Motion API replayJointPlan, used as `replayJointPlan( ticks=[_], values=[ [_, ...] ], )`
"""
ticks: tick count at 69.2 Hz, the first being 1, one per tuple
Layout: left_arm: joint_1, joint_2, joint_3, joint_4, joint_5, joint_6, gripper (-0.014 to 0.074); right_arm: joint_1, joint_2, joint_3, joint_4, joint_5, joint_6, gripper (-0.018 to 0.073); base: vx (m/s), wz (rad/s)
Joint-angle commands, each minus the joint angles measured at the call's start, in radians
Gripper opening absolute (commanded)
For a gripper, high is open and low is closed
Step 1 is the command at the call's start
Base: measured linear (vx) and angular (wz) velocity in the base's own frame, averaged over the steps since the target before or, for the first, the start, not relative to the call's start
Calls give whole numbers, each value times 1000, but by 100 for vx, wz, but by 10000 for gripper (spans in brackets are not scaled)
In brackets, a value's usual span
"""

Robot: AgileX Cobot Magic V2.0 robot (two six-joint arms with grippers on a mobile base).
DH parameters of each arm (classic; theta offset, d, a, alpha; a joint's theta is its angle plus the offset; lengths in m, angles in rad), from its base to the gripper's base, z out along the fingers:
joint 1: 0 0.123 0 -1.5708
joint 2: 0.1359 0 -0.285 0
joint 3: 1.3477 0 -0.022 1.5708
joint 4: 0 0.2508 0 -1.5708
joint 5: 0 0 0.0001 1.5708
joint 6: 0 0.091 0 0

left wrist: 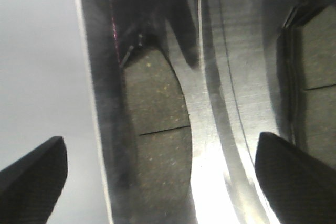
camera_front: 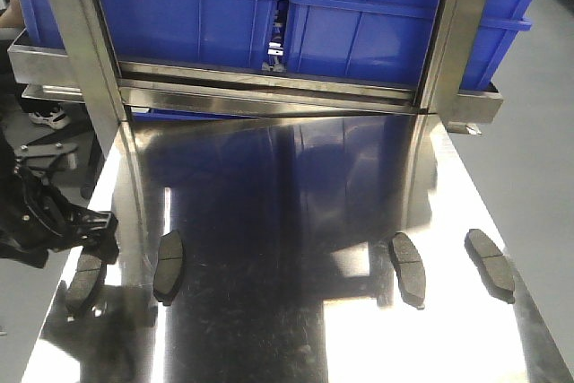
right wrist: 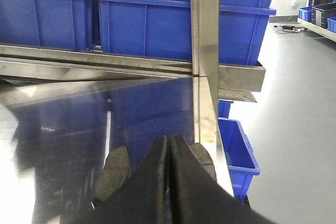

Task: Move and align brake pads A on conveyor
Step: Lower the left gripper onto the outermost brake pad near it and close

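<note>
Four grey brake pads lie on the shiny steel tabletop (camera_front: 287, 329): two at the left (camera_front: 85, 282) (camera_front: 168, 266) and two at the right (camera_front: 408, 268) (camera_front: 491, 264). My left gripper (camera_front: 97, 241) hangs over the far end of the leftmost pad at the table's left edge. In the left wrist view it (left wrist: 163, 182) is open, its fingers (left wrist: 34, 174) straddling that pad (left wrist: 157, 129), with the neighbouring pad (left wrist: 315, 77) at the right. My right gripper (right wrist: 169, 141) is shut on nothing, outside the front view. The conveyor is the steel tabletop itself.
Blue bins (camera_front: 395, 15) stand on a steel shelf (camera_front: 269, 87) behind the table, between two upright steel posts (camera_front: 85, 42) (camera_front: 457, 33). Another blue bin (right wrist: 239, 148) sits on the floor beyond the table's right edge.
</note>
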Motion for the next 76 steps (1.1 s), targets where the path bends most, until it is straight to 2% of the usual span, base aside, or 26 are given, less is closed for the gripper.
replayJointPlan(
  ticks=[1,17,36,67,76],
  values=[
    [-22,-17,-32,-12,-21,-10,663,-4,-16,18,0,-74,-9,-10,0,0],
    [-40,-2,-32,-7,-31,-29,645,-4,-16,18,0,-74,-9,-10,0,0],
    [-40,3,-32,15,-26,-39,580,-4,-16,18,0,-74,-9,-10,0,0],
    [-40,25,-30,14,-21,-37,574,-4,-16,18,0,-74,-9,-10,0,0],
    [-40,25,-30,14,-21,-37,533,-4,-16,18,0,-74,-9,-10,0,0]
  ],
)
